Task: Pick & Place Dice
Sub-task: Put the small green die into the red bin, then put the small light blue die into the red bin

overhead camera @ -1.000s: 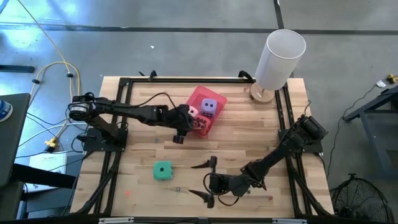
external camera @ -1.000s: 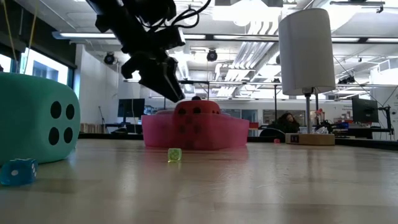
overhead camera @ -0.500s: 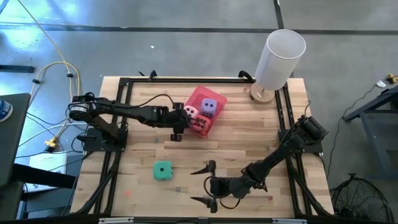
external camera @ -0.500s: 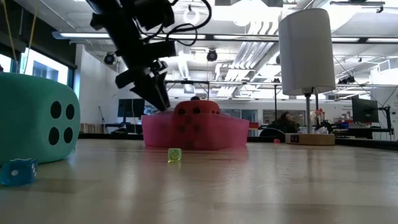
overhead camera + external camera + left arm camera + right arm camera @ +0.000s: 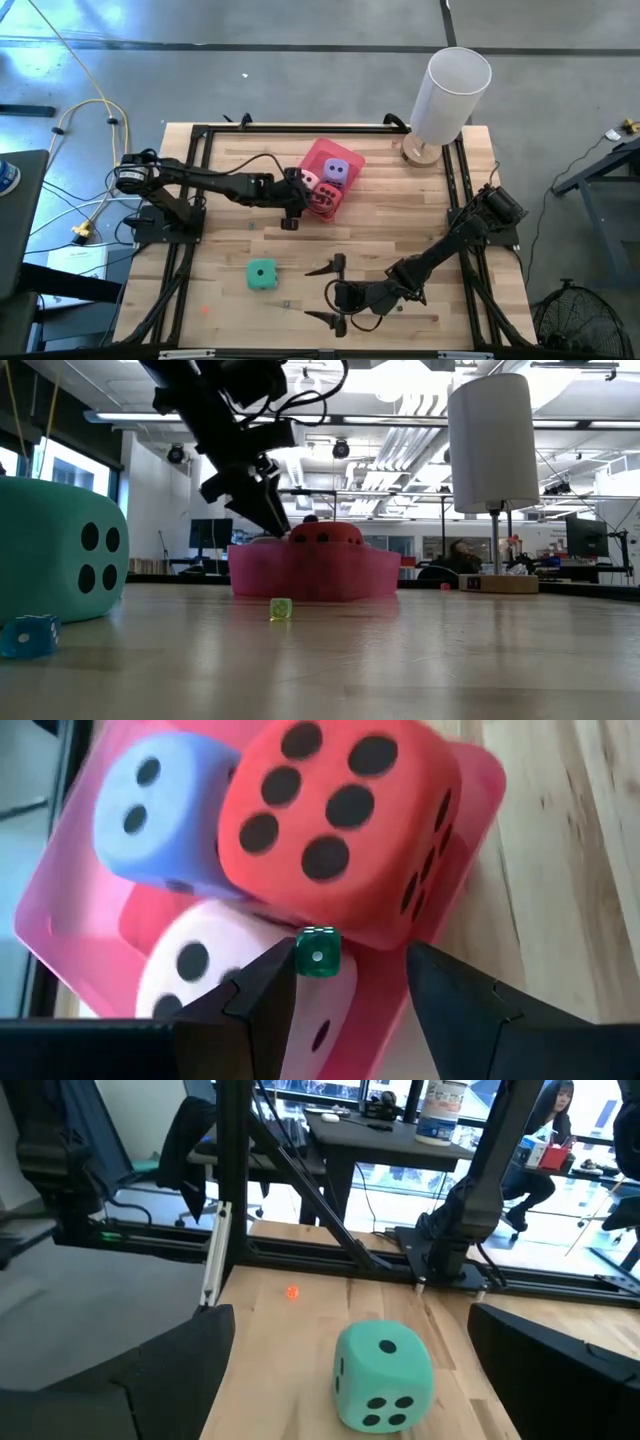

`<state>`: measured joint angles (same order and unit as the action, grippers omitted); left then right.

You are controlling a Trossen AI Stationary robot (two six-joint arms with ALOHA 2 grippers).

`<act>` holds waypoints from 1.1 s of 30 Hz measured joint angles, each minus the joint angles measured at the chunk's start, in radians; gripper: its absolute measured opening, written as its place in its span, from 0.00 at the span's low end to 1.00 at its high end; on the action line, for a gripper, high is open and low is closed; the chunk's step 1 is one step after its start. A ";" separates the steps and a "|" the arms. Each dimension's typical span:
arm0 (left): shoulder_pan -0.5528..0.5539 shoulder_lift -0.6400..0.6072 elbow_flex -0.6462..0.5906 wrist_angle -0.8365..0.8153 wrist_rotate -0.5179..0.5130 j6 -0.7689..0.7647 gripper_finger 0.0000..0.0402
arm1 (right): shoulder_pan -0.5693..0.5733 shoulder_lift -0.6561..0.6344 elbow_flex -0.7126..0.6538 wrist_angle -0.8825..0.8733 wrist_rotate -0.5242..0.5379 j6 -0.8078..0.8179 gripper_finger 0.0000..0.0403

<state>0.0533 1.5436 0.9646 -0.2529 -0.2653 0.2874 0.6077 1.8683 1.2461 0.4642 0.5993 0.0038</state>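
Three dice in, one still out

Your pink tray (image 5: 317, 163) holds the red die (image 5: 340, 820), purple die (image 5: 337, 172) and pale pink die (image 5: 310, 180); the teal die (image 5: 262, 274) waits before your wide-open right gripper (image 5: 330, 295), while your left gripper (image 5: 345, 995) hovers empty, fingers parted, over the tray.

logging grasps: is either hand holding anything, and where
Nothing held: right hand open, empty; left hand open, a tiny green die beside one finger, not pinched.

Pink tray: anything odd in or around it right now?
Yes. A tiny green die clings to the left gripper's fingertip, above the big dice in the pink tray. Left gripper hovers there.
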 joint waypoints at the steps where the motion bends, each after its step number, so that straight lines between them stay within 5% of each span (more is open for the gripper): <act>1: -0.003 0.000 0.000 0.006 -0.001 0.003 0.45 | 0.000 0.000 0.000 -0.001 0.000 -0.005 0.98; 23: -0.031 -0.023 0.000 0.020 -0.129 -0.042 0.45 | -0.002 0.000 0.000 -0.004 -0.001 -0.032 0.98; 33: -0.231 -0.283 0.000 -0.505 -0.111 -0.191 0.45 | 0.023 0.000 0.000 -0.021 -0.001 -0.083 0.98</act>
<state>-0.1781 1.2611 0.9649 -0.7582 -0.3760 0.0967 0.6303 1.8683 1.2461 0.4435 0.5987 -0.0795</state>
